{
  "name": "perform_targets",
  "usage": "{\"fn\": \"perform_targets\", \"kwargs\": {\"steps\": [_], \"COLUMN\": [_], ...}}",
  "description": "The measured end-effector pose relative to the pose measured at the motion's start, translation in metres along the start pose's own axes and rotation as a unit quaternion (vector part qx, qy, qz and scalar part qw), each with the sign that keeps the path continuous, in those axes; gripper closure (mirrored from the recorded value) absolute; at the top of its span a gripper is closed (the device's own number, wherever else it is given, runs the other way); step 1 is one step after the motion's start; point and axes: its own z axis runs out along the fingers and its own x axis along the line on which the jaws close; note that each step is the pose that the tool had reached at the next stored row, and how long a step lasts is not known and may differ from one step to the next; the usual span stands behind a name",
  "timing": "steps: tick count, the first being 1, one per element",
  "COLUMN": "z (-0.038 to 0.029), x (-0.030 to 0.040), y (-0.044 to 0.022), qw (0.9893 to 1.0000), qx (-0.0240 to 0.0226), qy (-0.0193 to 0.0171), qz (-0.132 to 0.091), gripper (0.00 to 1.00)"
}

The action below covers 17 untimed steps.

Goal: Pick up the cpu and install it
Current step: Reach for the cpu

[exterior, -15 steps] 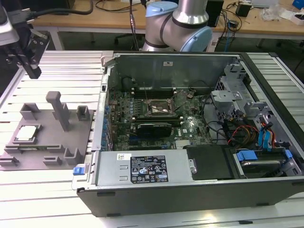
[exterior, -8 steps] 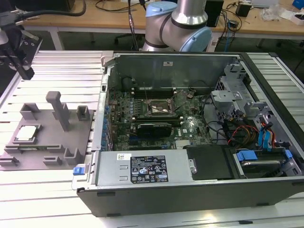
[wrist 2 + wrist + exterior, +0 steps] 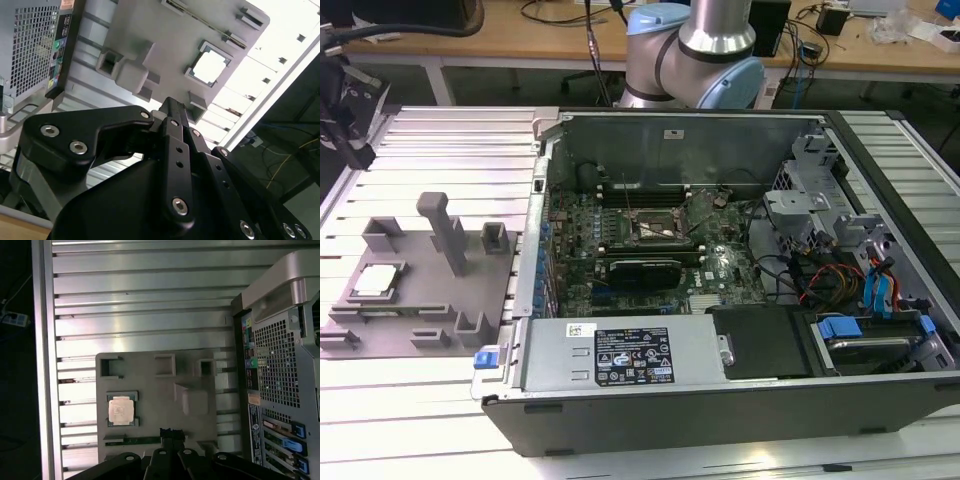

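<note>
One cpu (image 3: 375, 280), one grey fixture (image 3: 430, 292) (several raised blocks on it), one open computer case (image 3: 720, 415), one arm (image 3: 705, 45).

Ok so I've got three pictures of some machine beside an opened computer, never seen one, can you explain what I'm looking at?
It is a robot arm with a black gripper at its end, working over a slatted metal table. The exterior view comes from a camera off the arm. It shows an open computer case lying on the table, with its motherboard socket exposed. Beside the case, at the exterior view's left, sits a grey plastic fixture plate. The cpu, a small silver square chip, rests in a pocket of that plate. The two wrist views come from cameras riding on the arm, looking past the gripper at the plate. The gripper hangs above the plate, apart from the cpu, which is not yet picked up.
</note>
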Motion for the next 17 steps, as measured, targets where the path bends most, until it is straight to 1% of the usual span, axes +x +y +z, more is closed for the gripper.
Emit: {"fn": "perform_targets", "kwargs": {"steps": [4,7,9,10,13,14,17], "z": [0.0015,0.0028,0.0040,0.0060,0.0152,0.0187,0.0255], "x": [0.0077,0.0169,0.0206,0.0225,0.0275,0.0287,0.0304], "y": [-0.0006,-0.0012,-0.0015,-0.0018,-0.0027,-0.0031,-0.0035], "qw": [1.0000,1.0000,1.0000,1.0000,1.0000,1.0000,1.0000], "qx": [0.0000,0.0000,0.0000,0.0000,0.0000,0.0000,-0.0001], "qy": [0.0000,0.0000,0.0000,0.0000,0.0000,0.0000,0.0000], "qz": [0.000,0.000,0.000,0.000,0.000,0.000,0.000], "gripper": [0.89,0.89,0.89,0.89,0.89,0.89,0.89]}}
